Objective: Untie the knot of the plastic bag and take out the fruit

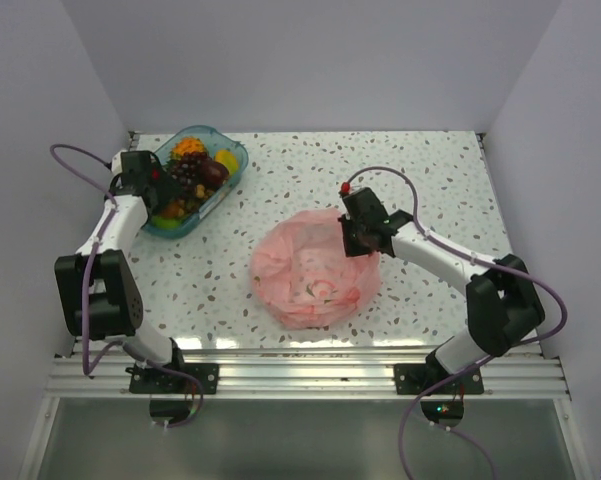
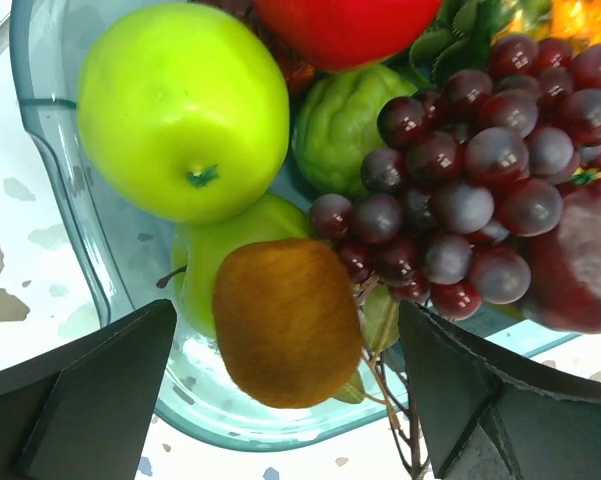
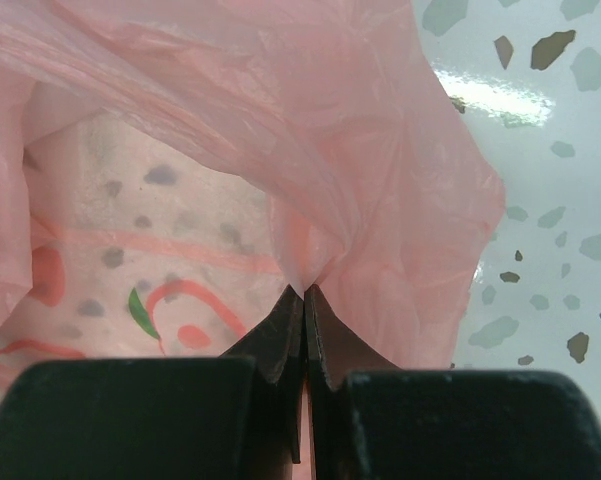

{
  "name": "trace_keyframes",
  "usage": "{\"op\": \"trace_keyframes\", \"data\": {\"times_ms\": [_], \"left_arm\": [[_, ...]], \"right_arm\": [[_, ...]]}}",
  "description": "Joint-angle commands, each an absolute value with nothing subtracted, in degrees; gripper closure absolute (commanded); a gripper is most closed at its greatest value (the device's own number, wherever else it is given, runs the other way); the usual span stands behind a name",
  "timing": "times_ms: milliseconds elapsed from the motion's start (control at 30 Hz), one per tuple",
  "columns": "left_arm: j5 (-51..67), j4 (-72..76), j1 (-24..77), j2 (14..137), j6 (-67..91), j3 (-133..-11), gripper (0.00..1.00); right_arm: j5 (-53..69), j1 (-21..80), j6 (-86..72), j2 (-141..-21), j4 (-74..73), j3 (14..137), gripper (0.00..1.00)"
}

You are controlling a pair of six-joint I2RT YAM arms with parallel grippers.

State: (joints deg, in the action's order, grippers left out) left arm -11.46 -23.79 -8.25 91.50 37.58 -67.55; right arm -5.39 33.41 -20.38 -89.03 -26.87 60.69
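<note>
Left tool (image 2: 287, 312): spread wide over the tray (image 2: 80, 235). Its wrist view alone shows a kiwi (image 2: 280, 355) lying between the fingers, clear of both, with the apple (image 2: 180, 105) and grapes (image 2: 470, 180) just beyond.
Right tool (image 3: 303, 296): pressed together, pinching a fold of the bag (image 3: 280, 130), seen in the wrist view and the top view.
Top view: most of the bag (image 1: 315, 275) lies on the table (image 1: 430, 170), below and left of that tool.

From where I stand: one bag (image 1: 315, 270), one tray (image 2: 110, 290), one green apple (image 2: 185, 110), one kiwi (image 2: 285, 320), one bunch of grapes (image 2: 470, 180), two arms (image 1: 115, 225) (image 1: 440, 255).
</note>
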Motion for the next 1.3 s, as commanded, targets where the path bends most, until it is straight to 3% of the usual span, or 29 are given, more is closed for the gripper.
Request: {"op": "trace_keyframes", "data": {"times_ms": [0,400,533,567,633,667,767,1033,1267], "left_arm": [[-11.1,-20.2,-9.0,90.4,36.9,-68.3,0.0],[-7.5,-31.4,-8.9,76.7,33.2,-69.6,0.0],[-6.3,-36.1,-8.9,66.6,30.9,-69.1,0.0],[-6.3,-36.9,-8.9,64.7,30.4,-69.3,0.0],[-6.3,-39.2,-8.9,59.4,29.0,-69.6,0.0],[-6.2,-39.9,-8.8,57.8,28.7,-70.0,0.0],[-8.1,-43.6,-8.4,52.2,27.6,-71.8,0.0],[-18.4,-48.5,-1.2,41.9,27.7,-69.6,0.0],[-23.9,-51.9,2.2,36.0,30.1,-64.4,0.0]], "right_arm": [[-9.1,33.0,-21.4,-85.7,-28.6,61.1,1.0],[-24.1,26.5,-26.2,-79.8,-38.8,64.2,1.0],[-28.3,24.1,-28.8,-78.2,-42.9,63.7,0.89],[-29.2,23.8,-29.4,-78.0,-44.3,63.6,0.73],[-29.2,23.7,-29.8,-76.3,-45.8,63.9,0.51],[-28.7,23.7,-30.0,-75.4,-47.3,64.2,0.33],[-28.0,23.7,-30.5,-71.0,-50.1,65.4,0.03],[-25.7,23.8,-30.3,-54.1,-54.4,72.0,0.01],[-27.0,23.8,-26.5,-37.4,-51.4,69.8,0.01]]}}
